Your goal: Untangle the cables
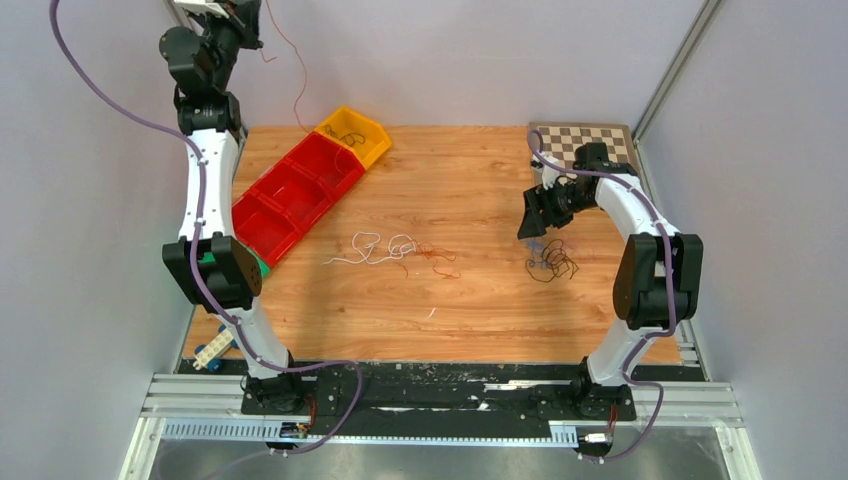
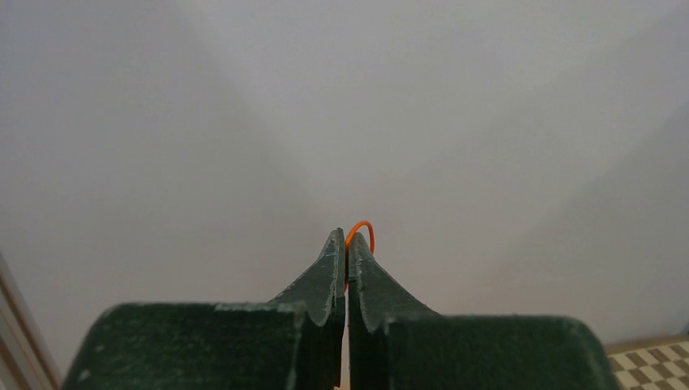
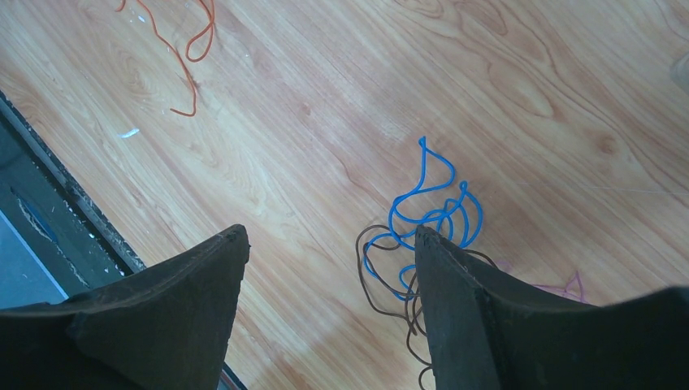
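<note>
A light wooden bench [image 1: 450, 170] is seen from above, closed in by grey walls. Across its far-left part a diagonal row of open red plastic bins [image 1: 295, 195] is laid, ended at the far end by a yellow plastic bin [image 1: 355, 135]. A small dark squiggle is seen inside the yellow bin, possibly a wire, though it is too small to be sure. A black-and-white checkerboard [image 1: 580, 140] is set in the far-right corner.

The left gripper [image 2: 347, 244] is held high above the far-left corner and is pointed at the wall. Its jaws are pressed together on a thin orange-red cable [image 2: 361, 225], a small loop of which is shown above the fingertips. In the top view this strand is hung almost straight down, and its lower end is lost near the yellow bin.

The right gripper [image 3: 329, 236] is held wide open over the right side of the bench, with nothing between its jaws. Just below it a curly blue cable [image 3: 422, 191] is tangled with a dark brown cable [image 3: 370, 276], both partly hidden by one finger.

At mid-bench a white curly cable [image 1: 370, 248] is stretched roughly left to right. A second orange-red cable [image 1: 437, 258] is coiled just beside its right end, well apart from the blue-and-brown tangle.
</note>
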{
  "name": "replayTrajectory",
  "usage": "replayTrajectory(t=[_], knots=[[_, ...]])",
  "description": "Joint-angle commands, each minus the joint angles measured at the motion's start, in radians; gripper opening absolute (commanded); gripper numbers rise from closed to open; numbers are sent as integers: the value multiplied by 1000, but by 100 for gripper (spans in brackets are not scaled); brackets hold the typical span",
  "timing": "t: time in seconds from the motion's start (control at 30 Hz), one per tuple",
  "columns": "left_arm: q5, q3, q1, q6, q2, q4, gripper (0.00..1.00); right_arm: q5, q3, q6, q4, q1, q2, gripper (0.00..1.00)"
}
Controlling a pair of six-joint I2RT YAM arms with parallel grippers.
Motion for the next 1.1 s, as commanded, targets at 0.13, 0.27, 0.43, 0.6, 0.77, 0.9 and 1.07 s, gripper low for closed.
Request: replayTrajectory(t=[0.13,0.27,0.43,0.6,0.77,0.9,1.07], knots=[[41,-163,8,136,-5,16,0,5,36,6,10,2,4,73],[49,-287,8,149,-35,41,0,14,28,1,9,2,-2,73],[70,-349,20,139,-101,52,0,17,21,-2,10,2,-4,73],[73,-337,39,153,-158,-13,0,9,28,1,10,1,2,73],[55,-375,76,172,-232,-70,0,5,26,2,10,2,1,73],[43,-412,87,213,-274,-96,0,2,18,5,10,2,-4,73],[45,-413,91,229,-277,-127,0,-1,18,6,9,2,0,73]])
